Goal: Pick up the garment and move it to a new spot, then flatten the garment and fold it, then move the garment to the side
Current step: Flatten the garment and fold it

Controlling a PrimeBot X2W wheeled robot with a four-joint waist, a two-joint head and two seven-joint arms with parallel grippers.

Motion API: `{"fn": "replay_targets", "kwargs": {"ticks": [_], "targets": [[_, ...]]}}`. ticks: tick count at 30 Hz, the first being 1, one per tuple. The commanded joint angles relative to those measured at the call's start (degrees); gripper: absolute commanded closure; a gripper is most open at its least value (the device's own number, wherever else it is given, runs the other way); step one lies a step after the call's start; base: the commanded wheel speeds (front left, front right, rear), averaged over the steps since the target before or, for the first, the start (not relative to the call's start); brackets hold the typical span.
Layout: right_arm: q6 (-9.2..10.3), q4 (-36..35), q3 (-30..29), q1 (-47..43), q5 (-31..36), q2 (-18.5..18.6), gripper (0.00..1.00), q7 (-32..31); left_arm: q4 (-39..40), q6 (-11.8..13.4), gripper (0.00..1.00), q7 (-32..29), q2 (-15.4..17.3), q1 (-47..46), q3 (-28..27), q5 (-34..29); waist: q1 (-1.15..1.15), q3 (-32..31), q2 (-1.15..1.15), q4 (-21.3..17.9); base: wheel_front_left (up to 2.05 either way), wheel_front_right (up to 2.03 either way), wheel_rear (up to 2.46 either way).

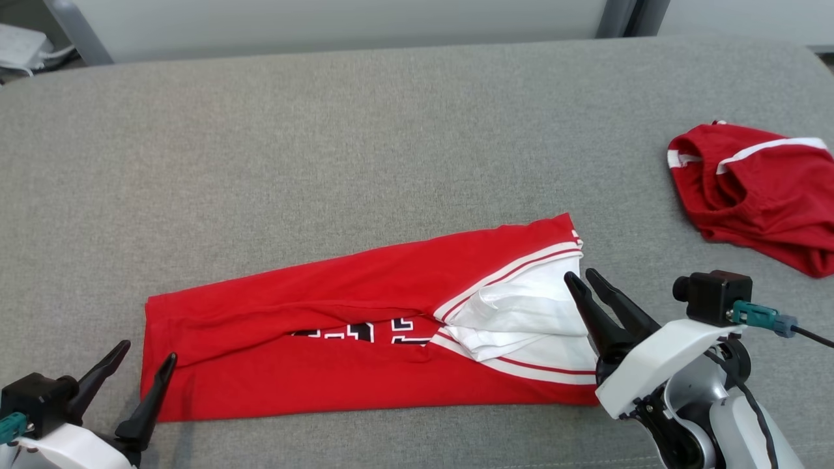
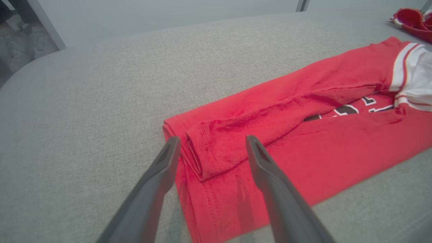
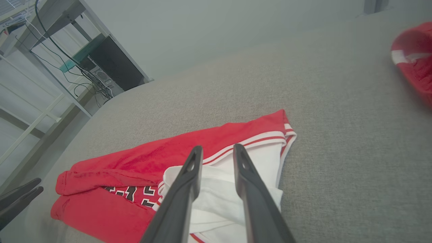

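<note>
Head view: garment (image 1: 326,293) folded, 2nd garment (image 1: 762,195) rt.

Place: looks like a robotics lab or test room.
Work area: a wide surface (image 1: 326,130) covered in plain grey fabric.
Backdrop: pale partition panels (image 1: 339,16) between grey metal posts (image 1: 71,29).
Equipment: a dark computer tower (image 3: 114,65) by a metal-legged desk (image 3: 54,20), with loose cables (image 3: 67,64) hanging.
Furniture: bare white frame shelving (image 3: 33,125).
</note>
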State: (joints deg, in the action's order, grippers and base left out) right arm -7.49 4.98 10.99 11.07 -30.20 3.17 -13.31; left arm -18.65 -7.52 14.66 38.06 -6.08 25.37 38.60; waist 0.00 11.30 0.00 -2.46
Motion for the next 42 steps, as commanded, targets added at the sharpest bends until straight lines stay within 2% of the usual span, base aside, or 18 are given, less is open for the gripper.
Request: {"fn": "replay_targets", "kwargs": {"ticks": [1, 2, 3, 5, 6, 13, 22, 33, 42], "targets": [[0.0, -0.7, 1.1, -0.3, 0.0, 0.2, 0.49, 1.0, 0.8, 0.0, 0.0, 0.3, 1.3, -0.6, -3.9, 0.3, 0.0, -1.5, 0.0, -0.2, 0.0, 0.0, 0.0], [0.0, -0.5, 1.1, -0.4, -0.1, 0.3, 0.34, 1.6, 0.8, 0.0, 0.0, 0.3, 0.6, -0.3, -4.7, 0.3, 0.0, -1.9, 0.0, -0.2, 0.0, 0.0, 0.0], [0.0, -0.5, 1.1, -0.4, -0.1, 0.3, 0.34, 1.6, 0.8, 0.0, 0.0, 0.3, 0.6, -0.3, -4.7, 0.3, 0.0, -1.9, 0.0, -0.2, 0.0, 0.0, 0.0], [0.0, 0.2, 1.3, -0.8, -0.2, 0.6, 0.07, 2.4, 1.1, 0.0, 0.0, 0.3, -0.8, 0.1, -6.5, 0.0, 0.0, -2.7, 0.0, -0.1, 0.0, 0.0, 0.0], [0.0, 0.5, 1.1, -0.9, -0.2, 0.6, 0.0, 3.2, 1.2, 0.0, 0.0, 0.3, -1.5, 0.4, -7.5, -0.1, 0.0, -3.0, 0.0, -0.1, 0.0, 0.0, 0.0], [0.0, 3.7, 1.2, -0.7, 2.1, 0.5, 0.0, 10.1, 2.5, 0.0, 0.0, 0.3, -6.4, 3.1, -14.8, -1.9, 0.0, -4.4, 0.0, 0.4, 0.0, 0.0, 0.0], [0.0, 10.3, 1.8, -0.2, 2.4, -0.1, 0.0, 15.3, 5.5, 0.0, 0.0, 0.3, -10.8, 6.3, -19.9, -4.4, 0.0, -4.9, 0.0, 1.8, 0.0, 0.0, 0.0], [0.0, 17.7, -1.5, 0.9, 4.8, -0.3, 0.0, 20.7, 9.3, 0.0, 0.0, 0.3, -11.4, 7.9, -20.0, -5.5, 0.0, -3.2, 0.0, 4.7, 0.0, 0.0, 0.0], [0.0, 26.3, -1.8, 2.9, -0.2, -0.3, 0.0, 25.1, 11.4, 0.0, 0.0, 0.3, -9.8, 6.7, -17.8, -4.5, 0.0, -1.2, 0.0, 8.1, 0.0, 0.0, 0.0]]}}
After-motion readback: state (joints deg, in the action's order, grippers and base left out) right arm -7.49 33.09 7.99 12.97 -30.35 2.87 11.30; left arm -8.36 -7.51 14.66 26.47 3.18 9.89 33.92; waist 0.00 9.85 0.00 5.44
